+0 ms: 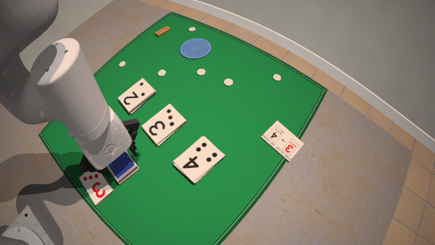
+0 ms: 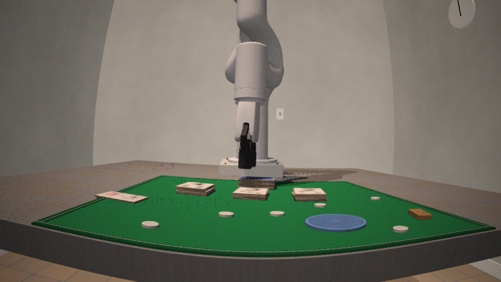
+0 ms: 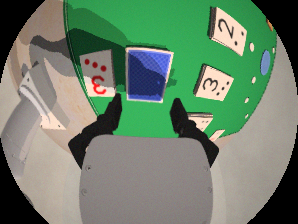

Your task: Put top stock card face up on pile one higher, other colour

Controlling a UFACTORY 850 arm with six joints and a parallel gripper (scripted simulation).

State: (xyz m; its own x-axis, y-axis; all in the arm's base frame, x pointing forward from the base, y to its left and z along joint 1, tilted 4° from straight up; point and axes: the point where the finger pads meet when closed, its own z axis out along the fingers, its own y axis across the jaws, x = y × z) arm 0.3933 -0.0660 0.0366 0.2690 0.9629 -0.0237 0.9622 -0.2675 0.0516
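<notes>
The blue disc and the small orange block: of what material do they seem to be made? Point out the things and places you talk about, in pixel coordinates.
The blue disc (image 1: pixel 195 48) (image 2: pixel 335 223) (image 3: pixel 265 62) looks like matte plastic: even colour, thin raised rim. The orange block (image 1: pixel 162 31) (image 2: pixel 419 214) may be wood, from its brown-orange, mottled surface; painted plastic is possible.

Plain grey wall, curving behind the far edge of the table. A small white wall plate is mounted above the middle of that far edge; a round wall clock (only partly in frame, one dark hand visible) hangs high above the right-hand corner. Tan square floor tiles with grey joints lie below the near edge. A pale skirting board follows the wall's foot. Shadows darken both side walls.
</notes>
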